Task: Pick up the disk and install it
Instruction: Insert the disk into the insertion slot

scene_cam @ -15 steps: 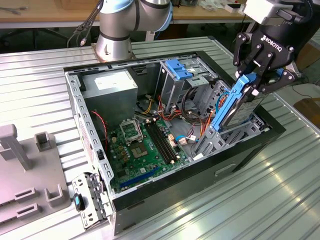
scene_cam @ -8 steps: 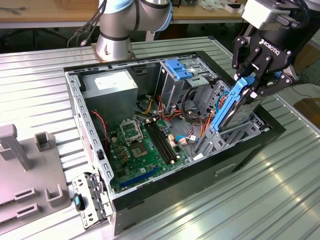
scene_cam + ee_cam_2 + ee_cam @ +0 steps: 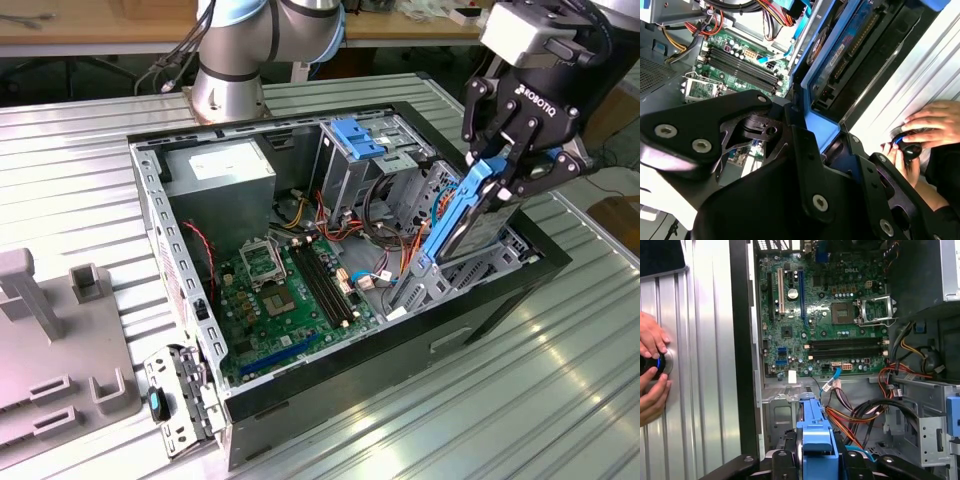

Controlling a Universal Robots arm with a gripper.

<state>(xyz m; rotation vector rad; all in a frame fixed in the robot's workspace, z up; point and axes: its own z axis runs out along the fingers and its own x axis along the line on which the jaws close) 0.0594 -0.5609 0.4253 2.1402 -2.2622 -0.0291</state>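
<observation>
My gripper (image 3: 503,172) is clamped on the upper end of the disk (image 3: 450,222), with its black fingers (image 3: 472,118) pinching the bright blue plastic rail. The rail covers the pads, so I cannot tell how far they reach. The disk hangs steeply tilted over the open computer case (image 3: 400,345). Its lower end dips inside the case's wall, where blue plastic and grey sheet metal hide the tip. In the first wrist view the disk (image 3: 815,432) shows end-on as a smooth blue block, cut off below by my gripper's body. Inside the case lie the green motherboard (image 3: 285,295), a boxy grey power supply (image 3: 225,172) and the grey sheet-metal drive cage (image 3: 345,185) topped by a blue bracket (image 3: 355,135). Orange and red cables (image 3: 390,215) crowd between cage and disk. Outside the case, on the ribbed metal table (image 3: 80,170), a person's hands (image 3: 651,399) rest around a round black knob (image 3: 651,366).
</observation>
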